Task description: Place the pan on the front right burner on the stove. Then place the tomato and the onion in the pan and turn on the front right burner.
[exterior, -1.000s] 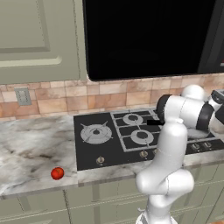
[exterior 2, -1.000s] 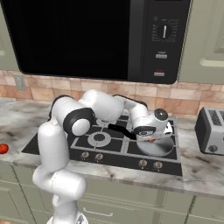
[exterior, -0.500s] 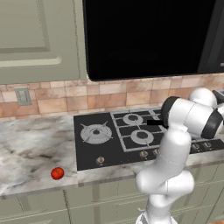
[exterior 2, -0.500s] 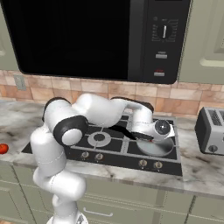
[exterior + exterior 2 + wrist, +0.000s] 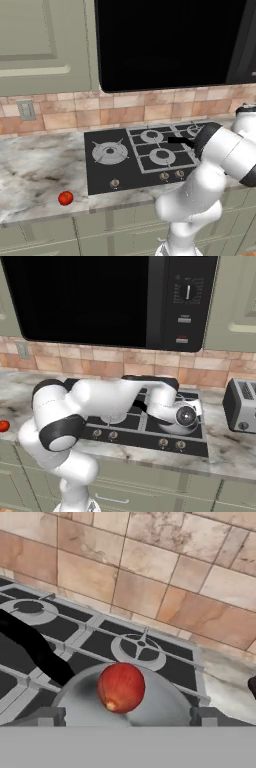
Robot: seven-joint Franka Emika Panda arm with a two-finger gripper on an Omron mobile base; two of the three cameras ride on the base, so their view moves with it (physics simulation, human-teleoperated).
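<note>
The claw stands spread wide, holding nothing, just above the pan. A red ball lies in the pan, free of the fingers. The pan sits on the front right burner of the stove, and its black handle runs off toward the left. A second red ball rests on the marble table, well left of the stove. A toaster stands on the table right of the stove.
</note>
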